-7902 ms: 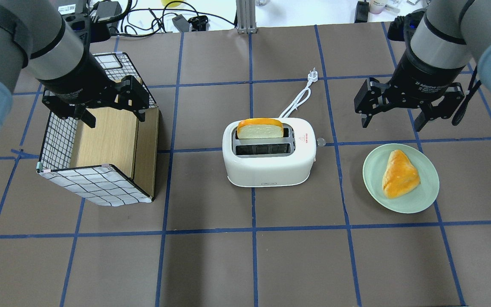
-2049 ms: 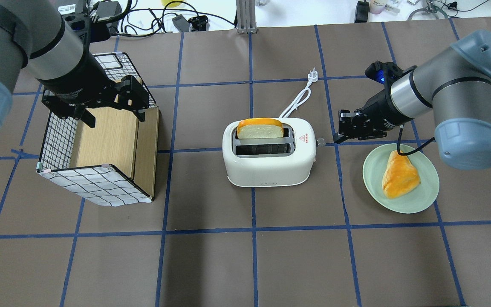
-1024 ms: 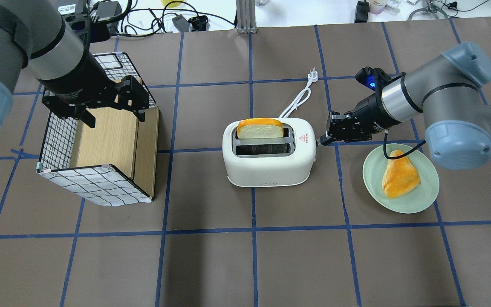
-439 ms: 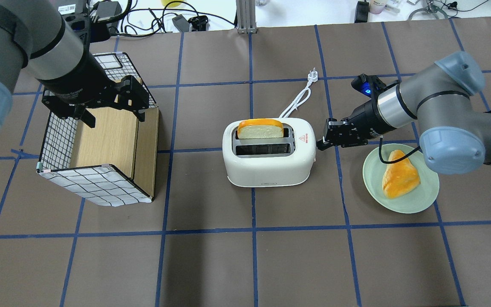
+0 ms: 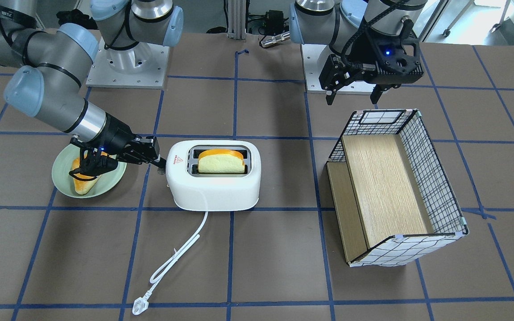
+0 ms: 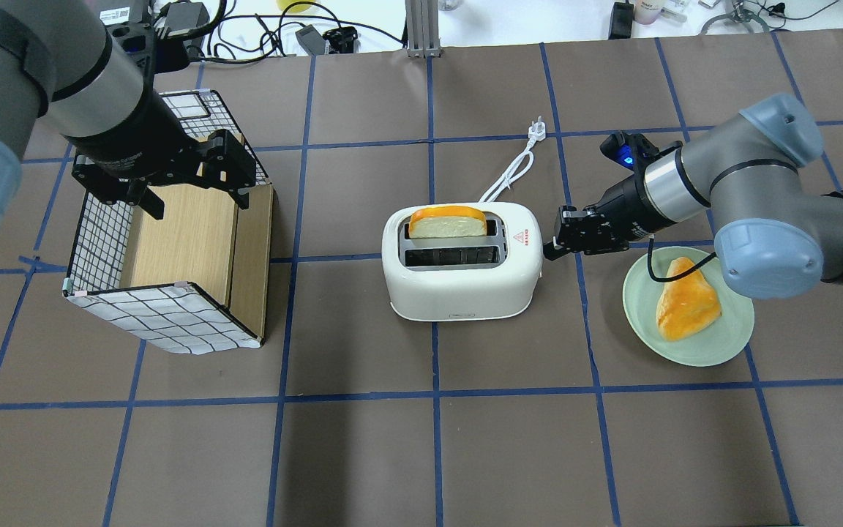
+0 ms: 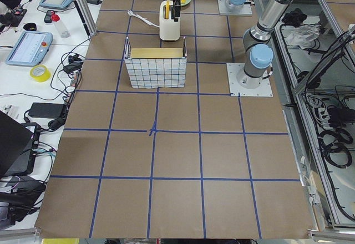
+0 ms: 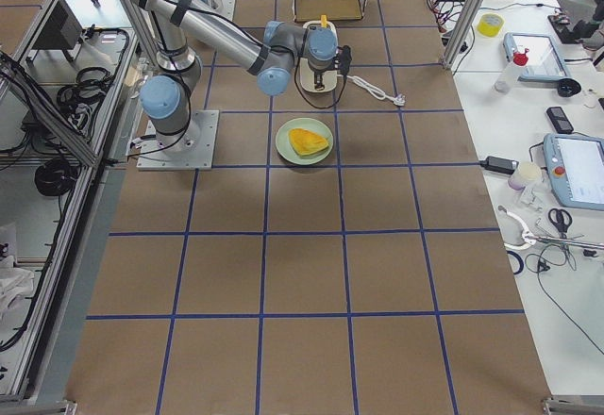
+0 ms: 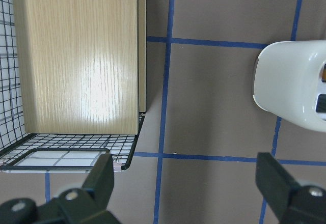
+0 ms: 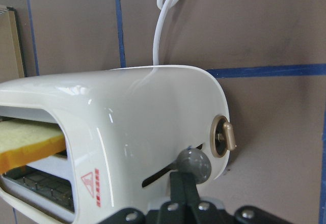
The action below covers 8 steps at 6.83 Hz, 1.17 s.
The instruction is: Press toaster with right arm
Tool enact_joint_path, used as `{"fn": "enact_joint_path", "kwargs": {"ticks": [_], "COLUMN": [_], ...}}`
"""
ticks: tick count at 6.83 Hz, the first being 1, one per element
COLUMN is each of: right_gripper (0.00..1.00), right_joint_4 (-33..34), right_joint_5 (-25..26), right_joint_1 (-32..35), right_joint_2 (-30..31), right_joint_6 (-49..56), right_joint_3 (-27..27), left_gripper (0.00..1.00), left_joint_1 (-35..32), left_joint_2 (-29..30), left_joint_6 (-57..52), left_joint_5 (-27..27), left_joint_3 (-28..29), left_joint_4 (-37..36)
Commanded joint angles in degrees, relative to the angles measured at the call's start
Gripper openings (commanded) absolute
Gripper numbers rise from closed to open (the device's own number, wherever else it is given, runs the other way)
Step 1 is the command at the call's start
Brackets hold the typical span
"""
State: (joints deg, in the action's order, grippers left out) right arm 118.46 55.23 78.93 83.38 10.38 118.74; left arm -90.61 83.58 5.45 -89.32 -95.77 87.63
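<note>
right claw (image 6: 547, 251) — pinched narrow, tip on round grey lever knob (image 10: 194, 164) | toaster (image 6: 462, 289) — glossy white, rounded

The table (image 6: 363, 454) is covered in brown matting, marked into squares by blue tape (image 6: 436, 432); a white bench (image 8: 566, 273) is set along one side, strewn with a yellow tape roll (image 8: 489, 24), a tablet (image 8: 576, 172) and cables; an aluminium post (image 6: 417, 29) is fixed at the far edge; everything is evenly lit.
</note>
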Motion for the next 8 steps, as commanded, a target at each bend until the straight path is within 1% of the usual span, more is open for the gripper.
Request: {"fn": "enact_joint_path", "kwargs": {"ticks": [1, 8], "right_gripper": [0.0, 0.0], "right_joint_4": [0.5, 1.4], "right_joint_5": [0.4, 0.5], "right_joint_1": [0.0, -0.1], "right_joint_2": [-0.6, -1.2], "right_joint_6": [0.5, 1.5], "right_joint_3": [0.0, 1.2], "left_gripper": [1.0, 1.0], "left_joint_1": [0.0, 0.0], "left_joint_2": [0.0, 0.0], "left_joint_6": [0.0, 0.0], "left_joint_5": [-0.1, -0.1], "left_joint_3": [0.0, 0.0], "left_joint_4": [0.0, 0.0]}}
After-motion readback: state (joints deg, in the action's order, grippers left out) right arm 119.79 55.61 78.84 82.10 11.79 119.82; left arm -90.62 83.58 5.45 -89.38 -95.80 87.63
